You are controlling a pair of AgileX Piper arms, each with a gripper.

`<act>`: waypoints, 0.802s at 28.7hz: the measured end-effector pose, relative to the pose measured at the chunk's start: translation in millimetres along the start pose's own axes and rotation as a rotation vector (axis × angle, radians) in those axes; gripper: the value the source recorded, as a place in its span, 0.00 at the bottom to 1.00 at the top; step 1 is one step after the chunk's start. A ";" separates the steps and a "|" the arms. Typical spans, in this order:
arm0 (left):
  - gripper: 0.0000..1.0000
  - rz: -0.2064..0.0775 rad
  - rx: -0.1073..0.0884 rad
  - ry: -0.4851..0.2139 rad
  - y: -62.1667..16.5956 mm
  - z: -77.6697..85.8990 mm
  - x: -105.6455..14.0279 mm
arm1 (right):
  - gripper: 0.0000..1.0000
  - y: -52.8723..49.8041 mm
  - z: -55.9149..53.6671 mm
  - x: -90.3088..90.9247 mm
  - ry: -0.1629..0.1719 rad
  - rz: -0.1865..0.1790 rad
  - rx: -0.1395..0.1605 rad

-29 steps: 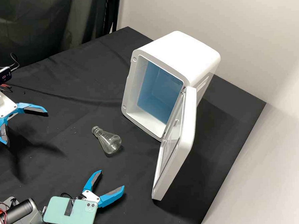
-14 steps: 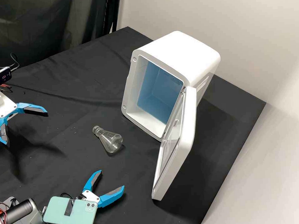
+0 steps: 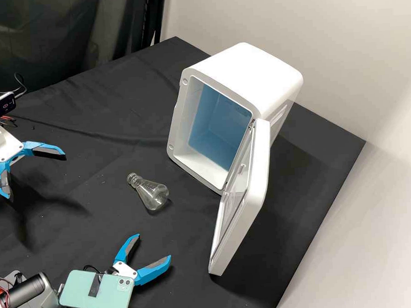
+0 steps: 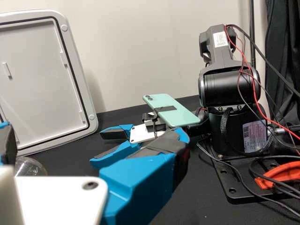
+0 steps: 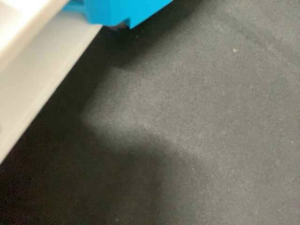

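Observation:
A clear glass flask (image 3: 148, 192) lies on its side on the black cloth, its neck towards the back left. Behind it stands a white mini fridge (image 3: 252, 78) with a blue inside, its door (image 3: 244, 188) swung open towards the front. My left gripper (image 3: 29, 172) hangs open at the bench's left, well away from the flask. My right gripper (image 3: 150, 249) rests open near the front edge, a short way in front of the flask. The left wrist view shows the flask (image 4: 23, 166), the fridge door (image 4: 42, 79) and the right arm. Neither gripper holds anything.
A green phone (image 3: 97, 292) is strapped on the right arm's wrist, also seen as the phone (image 4: 171, 110). The right arm's base (image 4: 229, 112) with cables sits at the front left. The bench edge (image 3: 311, 240) runs along the right. The right wrist view shows black cloth (image 5: 197, 122).
The flask has rolled a little towards the fridge and then come to rest. Both arms have kept still.

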State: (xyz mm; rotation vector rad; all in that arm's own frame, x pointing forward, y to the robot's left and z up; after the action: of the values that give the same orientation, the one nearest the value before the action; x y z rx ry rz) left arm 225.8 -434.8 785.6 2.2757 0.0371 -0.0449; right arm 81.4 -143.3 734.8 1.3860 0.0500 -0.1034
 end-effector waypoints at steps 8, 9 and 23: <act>1.00 0.000 0.000 0.000 0.0 0.0 0.0 | 1.00 0.0 0.0 0.0 0.000 0.000 0.000; 1.00 0.000 0.000 0.000 0.0 0.0 -0.4 | 1.00 0.0 0.0 0.0 0.000 0.000 0.000; 1.00 0.030 0.039 0.011 6.2 7.6 -9.4 | 1.00 0.0 0.0 0.0 0.000 0.000 0.000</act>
State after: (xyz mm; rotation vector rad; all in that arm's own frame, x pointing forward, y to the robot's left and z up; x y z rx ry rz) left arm 216.5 -444.8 785.8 2.3148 0.0082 -0.0171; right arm 81.4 -143.3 734.8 1.3860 0.0500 -0.1034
